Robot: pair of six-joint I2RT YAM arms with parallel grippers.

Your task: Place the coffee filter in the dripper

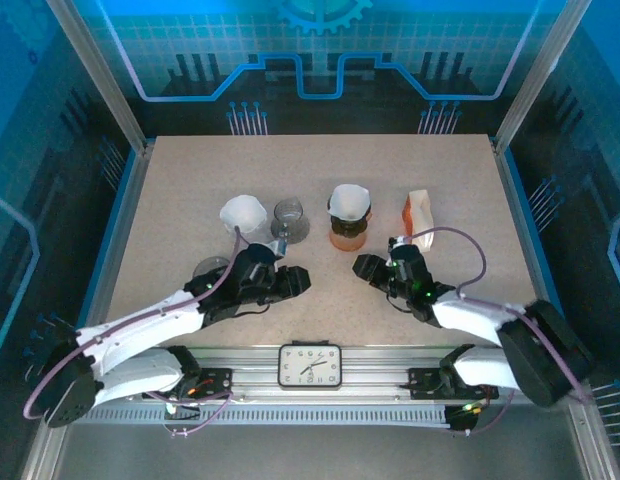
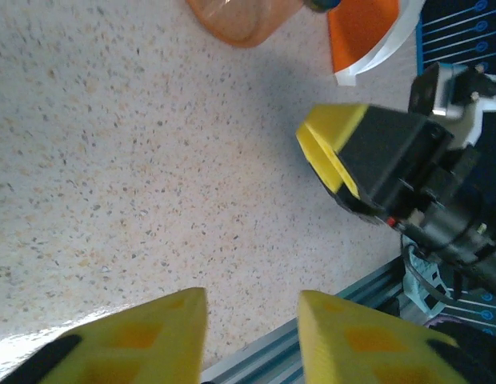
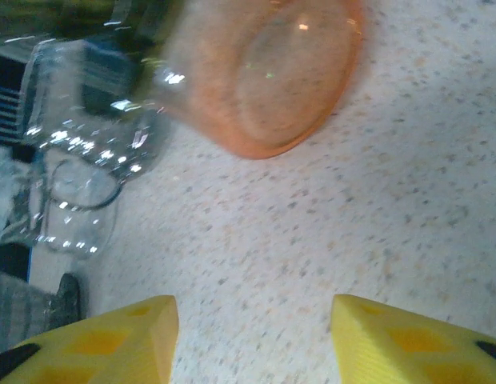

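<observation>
An orange translucent dripper [image 1: 347, 236] stands at the table's middle, with a white coffee filter [image 1: 349, 199] seated in its mouth. My left gripper [image 1: 300, 279] is raised above the table, in front and to the left of the dripper. It is open with nothing between its fingers. My right gripper [image 1: 363, 266] sits just in front of the dripper, also open and empty. In the left wrist view the dripper [image 2: 244, 20] is at the top edge, beyond my open left gripper [image 2: 252, 336]. The right wrist view has the dripper [image 3: 268, 80] close ahead of my open right gripper [image 3: 252, 336].
A white paper cone [image 1: 244, 213] and a clear glass [image 1: 288, 221] stand left of the dripper; the glass [image 3: 88, 128] also shows in the right wrist view. An orange and white packet [image 1: 418, 212] lies to the right. A clock [image 1: 310, 365] sits on the front rail.
</observation>
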